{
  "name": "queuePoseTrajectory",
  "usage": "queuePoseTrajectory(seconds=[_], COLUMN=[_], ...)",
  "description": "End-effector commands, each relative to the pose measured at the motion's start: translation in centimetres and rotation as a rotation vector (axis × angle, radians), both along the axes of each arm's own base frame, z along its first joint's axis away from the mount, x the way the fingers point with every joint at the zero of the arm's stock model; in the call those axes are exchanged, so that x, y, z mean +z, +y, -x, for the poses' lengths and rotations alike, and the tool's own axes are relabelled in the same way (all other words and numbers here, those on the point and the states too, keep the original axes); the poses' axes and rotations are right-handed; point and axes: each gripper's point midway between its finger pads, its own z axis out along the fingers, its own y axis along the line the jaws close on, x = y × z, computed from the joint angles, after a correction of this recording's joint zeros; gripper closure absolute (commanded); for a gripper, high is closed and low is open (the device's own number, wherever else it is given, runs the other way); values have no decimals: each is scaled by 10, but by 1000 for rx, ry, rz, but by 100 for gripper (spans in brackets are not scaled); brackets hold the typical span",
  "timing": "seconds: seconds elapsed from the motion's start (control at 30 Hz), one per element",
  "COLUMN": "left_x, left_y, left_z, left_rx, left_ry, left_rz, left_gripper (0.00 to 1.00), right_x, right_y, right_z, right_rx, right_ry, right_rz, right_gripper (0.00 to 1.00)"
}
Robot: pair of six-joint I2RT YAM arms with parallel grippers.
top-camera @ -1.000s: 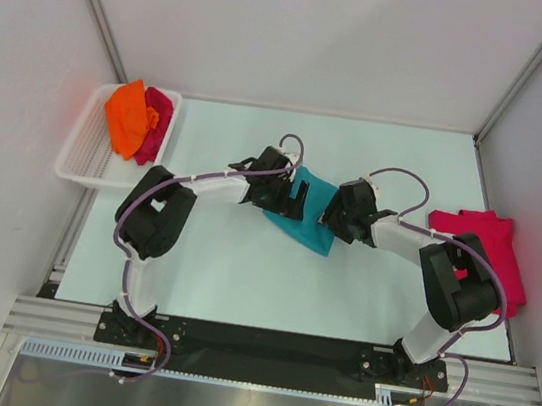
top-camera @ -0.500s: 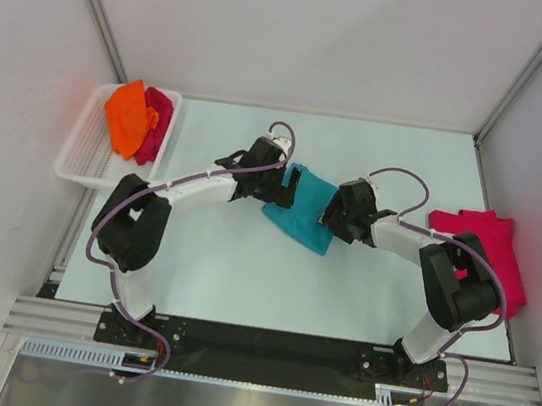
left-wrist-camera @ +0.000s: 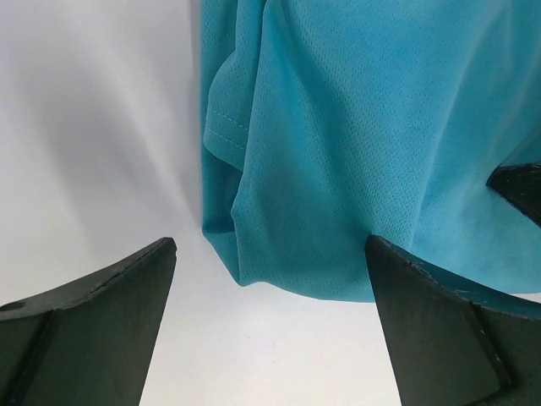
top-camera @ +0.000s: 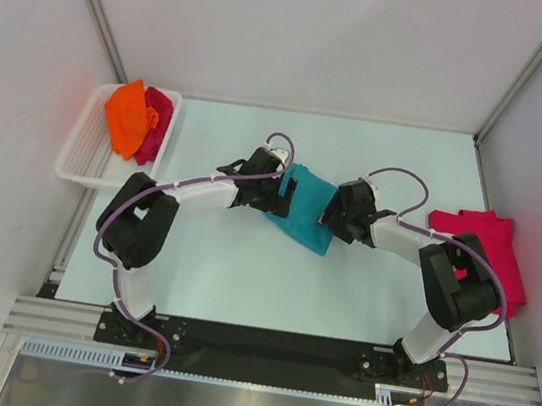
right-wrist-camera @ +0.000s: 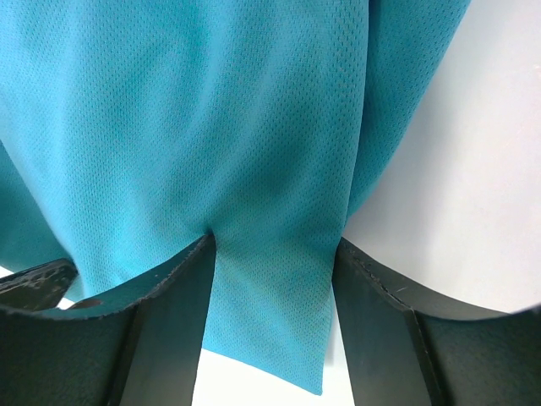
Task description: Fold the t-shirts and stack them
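The teal t-shirt [top-camera: 302,209] lies folded between both grippers. A strip of it runs between the right gripper's [right-wrist-camera: 275,244] spread fingers (their tips press into the cloth). The left gripper [left-wrist-camera: 270,244] stands wide open, the hem just ahead, one finger [left-wrist-camera: 431,330] overlapping its edge.

your left gripper [left-wrist-camera: 270,245] stands wide open. a folded corner of the teal t-shirt [left-wrist-camera: 363,144] lies between its fingertips [left-wrist-camera: 139,283], on the white table [left-wrist-camera: 84,127].

One teal t-shirt [top-camera: 304,216], one orange [top-camera: 126,117], two crimson-pink [top-camera: 158,125] [top-camera: 492,244], one basket [top-camera: 79,164].
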Motion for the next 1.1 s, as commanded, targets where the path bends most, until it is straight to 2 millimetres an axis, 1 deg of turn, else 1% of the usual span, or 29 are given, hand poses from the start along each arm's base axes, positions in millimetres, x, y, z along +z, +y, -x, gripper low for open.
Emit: queuePoseTrajectory(seconds=[0.0,0.03,0.07,0.1,0.13,0.17,0.2,0.23,0.3,0.33,0.4,0.5,0.6,0.63,0.67,0.8,0.83,0.87,0.97,1.0,1.07], left_x=[-2,-6,-7,-14,-14,-16,-23,-22,-33,-35,-44,-49,-51,-46,-48,-46,-46,-43,-37,-38,-33], left_y=[-7,-10,-11,-9,-13,-12,-10,-15,-14,-15,-14,-13,-13,-16,-14,-15,-14,-14,-14,-12,-13], left_z=[-5,-1,-1,1,0,0,4,2,4,3,5,6,7,1,0,0,1,0,1,5,6], left_rx=[6,-8,-10,-8,-10,-4,5,-5,8,10,14,19,19,16,20,4,4,2,-12,-16,-27], left_ry=[-21,0,-2,17,19,25,44,44,72,71,91,105,113,90,94,103,106,102,96,111,112], left_rz=[37,55,63,66,97,109,117,152,181,193,189,193,198,218,217,233,233,236,242,230,235], left_gripper=[0,0,0,1,1,0,1,0,0,1,0,1,0,0,1,1,2,2,7,11,15], right_x=[-45,-45,-43,-43,-42,-40,-39,-39,-35,-35,-31,-29,-30,-30,-31,-33,-35,-35,-39,-42,-46], right_y=[-30,-30,-30,-31,-32,-32,-33,-35,-35,-37,-37,-38,-38,-37,-37,-33,-33,-32,-27,-26,-23], right_z=[43,44,44,46,46,47,48,49,50,50,49,50,50,48,49,50,50,48,48,49,50], right_rx=[5,7,7,8,9,9,14,11,15,18,19,23,24,24,25,30,31,31,40,44,53], right_ry=[188,193,189,195,193,191,195,196,195,195,196,200,209,208,211,221,223,217,223,230,234], right_rz=[150,152,152,157,161,162,169,178,184,192,198,207,212,209,209,195,194,190,173,166,157], right_gripper=[38,38,38,38,38,38,38,38,38,38,38,38,39,38,39,41,43,47,51,51,53])
